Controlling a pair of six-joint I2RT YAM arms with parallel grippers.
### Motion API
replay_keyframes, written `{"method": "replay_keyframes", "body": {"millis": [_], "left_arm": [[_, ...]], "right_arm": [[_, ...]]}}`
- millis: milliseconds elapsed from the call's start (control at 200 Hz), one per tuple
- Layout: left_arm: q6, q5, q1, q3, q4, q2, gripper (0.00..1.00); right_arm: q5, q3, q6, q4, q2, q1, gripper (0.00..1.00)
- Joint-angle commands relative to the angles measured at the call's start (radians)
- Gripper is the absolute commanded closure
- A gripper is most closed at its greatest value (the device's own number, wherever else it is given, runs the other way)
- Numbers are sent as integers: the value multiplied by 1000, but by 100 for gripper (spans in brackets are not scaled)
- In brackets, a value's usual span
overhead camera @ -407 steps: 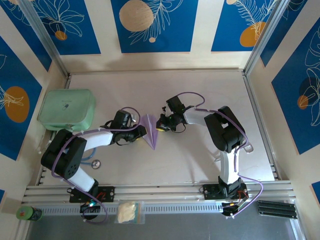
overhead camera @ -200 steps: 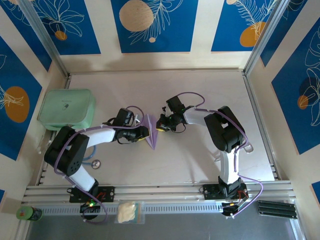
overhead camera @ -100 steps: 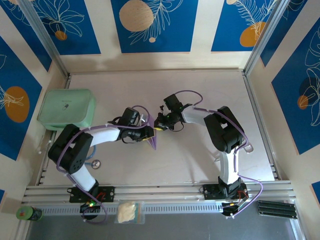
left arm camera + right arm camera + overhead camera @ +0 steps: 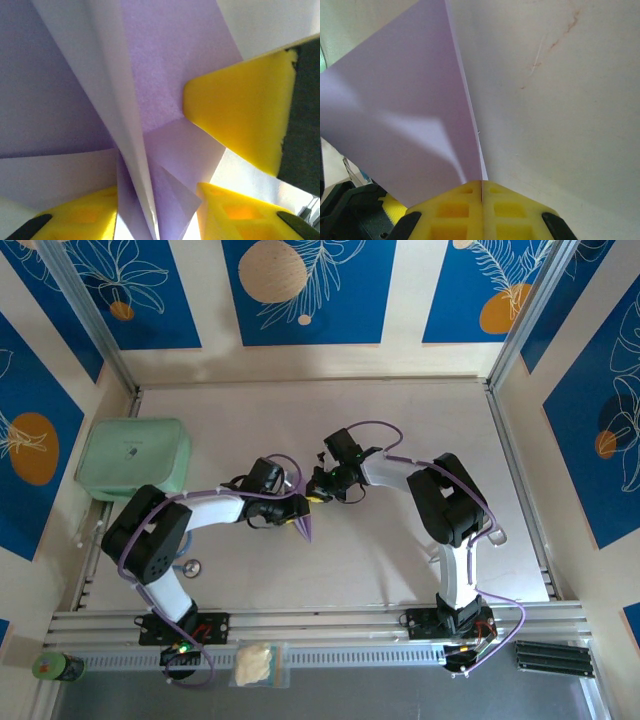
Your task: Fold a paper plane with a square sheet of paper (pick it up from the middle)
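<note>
Standing by the table (image 4: 400, 420): the stuff around the action sits well out of the way. There's a mint-green box (image 4: 135, 460) off at about 9 o'clock from the middle, well apart from everything. A small metal ring (image 4: 190, 567) lies near the left arm's base at roughly 8 o'clock. Down on the front rail there's a clear bag (image 4: 258, 664) with something pale in it at 6, a green can (image 4: 58, 667) at 7 and a couple of black strips (image 4: 550, 657) at 5. None of that touches the paper.

What actually blocks the overhead look is the 2 grippers themselves. The left gripper (image 4: 292, 510) comes in from 9 o'clock and the right gripper (image 4: 316, 492) from 3, and they meet right over the paper plane (image 4: 305, 528) in the middle of the table.

The plane is pale lilac with sharp creases. The left wrist view shows a raised fold with flaps fanning off it (image 4: 160, 75). The right wrist view shows 1 flat lilac panel standing up off the table (image 4: 405, 115).

Right gripper (image 4: 481, 185): jaws pressed together with the paper's edge pinched in the seam. Left gripper (image 4: 159, 200): jaws apart, with the raised fold running down between them. I can't tell if they squeeze it.

From above, only the narrow tip pokes out below the grippers. It points at about 6 o'clock, toward the arm bases, so the long axis runs roughly 12 to 6.
</note>
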Motion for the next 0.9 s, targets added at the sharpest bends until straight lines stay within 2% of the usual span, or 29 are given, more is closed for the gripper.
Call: {"method": "replay_keyframes", "body": {"millis": [0,350,505,620,790,895], "left_arm": [[-43,-42,-12,17,12,3,63],[-68,-62,-19,17,-2,10,74],[-69,-71,-18,17,-12,7,78],[-64,-82,-18,18,-26,4,84],[-19,-107,-18,43,-100,-16,89],[53,-135,-18,79,-209,-36,91]], "right_arm": [[-4,24,8,-33,-20,8,98],[3,25,9,-40,-21,8,95],[17,16,7,-37,-39,6,83],[52,-2,3,-35,-72,1,71],[158,-46,-8,-47,-146,-27,55],[259,-78,-19,-62,-196,-49,49]]}}
